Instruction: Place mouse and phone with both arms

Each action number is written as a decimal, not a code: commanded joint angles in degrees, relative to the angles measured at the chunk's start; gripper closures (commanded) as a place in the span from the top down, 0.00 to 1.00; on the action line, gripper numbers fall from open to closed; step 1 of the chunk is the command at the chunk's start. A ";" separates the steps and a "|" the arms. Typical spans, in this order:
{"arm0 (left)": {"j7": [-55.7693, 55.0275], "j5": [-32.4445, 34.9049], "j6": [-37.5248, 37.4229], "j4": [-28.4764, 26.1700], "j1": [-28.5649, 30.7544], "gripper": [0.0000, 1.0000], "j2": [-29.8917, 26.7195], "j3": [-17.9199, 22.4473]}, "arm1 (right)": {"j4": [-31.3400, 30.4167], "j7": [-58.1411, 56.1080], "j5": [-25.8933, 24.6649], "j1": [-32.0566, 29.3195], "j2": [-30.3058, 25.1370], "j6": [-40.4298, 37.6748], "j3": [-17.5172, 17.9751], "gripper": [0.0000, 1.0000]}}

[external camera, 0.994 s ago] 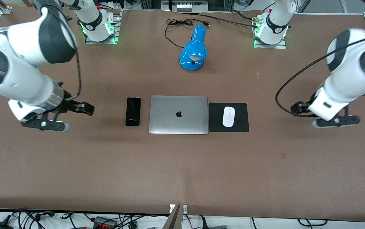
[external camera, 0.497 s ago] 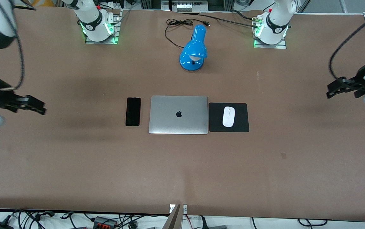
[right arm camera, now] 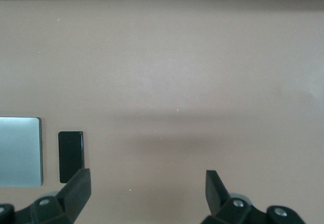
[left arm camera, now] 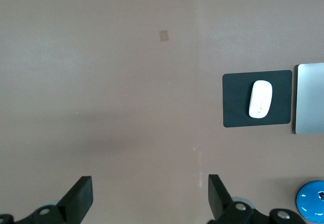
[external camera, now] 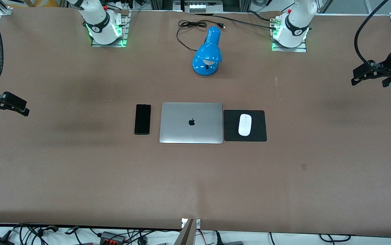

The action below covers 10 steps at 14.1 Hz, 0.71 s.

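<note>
Both arms have pulled farther out toward the ends of the brown table (external camera: 79, 177) since the earlier frames, and each now shows only at the edge of the front view. Jaws on the left gripper (left arm camera: 150, 196) are spread wide with nothing between them, hanging over bare table at the left arm's end. Jaws on the right gripper (right arm camera: 147, 190) are likewise spread wide and empty, over bare table at the right arm's end.

Nothing on the table has shifted. The small white glossy oval mouse (external camera: 245, 124) lies on the black square pad (external camera: 256, 134), which sits just beside the closed silver laptop (external camera: 191, 123) toward the left arm's end. The slim black rectangular phone (external camera: 142, 119) lies flat just beside the laptop toward the right arm's end, not touching it. A blue desk lamp (external camera: 207, 53) lies farther from the front camera than the laptop.
</note>
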 commanded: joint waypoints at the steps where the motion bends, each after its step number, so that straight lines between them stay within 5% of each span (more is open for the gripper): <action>1: 0.40 -0.33 2.55 -3.63 -0.39 1.00 -2.82 0.43 | -11.85 -0.88 -0.79 -1.11 -8.13 4.08 0.68 1.00; 5: 0.49 -0.41 4.84 -3.99 -0.31 1.00 -2.83 0.52 | -21.54 -0.88 -0.79 -1.64 -14.64 7.07 0.68 1.00; 10: 0.58 -0.41 4.93 -3.20 -0.13 1.00 -1.95 0.43 | -20.15 -0.97 -0.79 -1.38 -14.91 4.98 0.77 1.00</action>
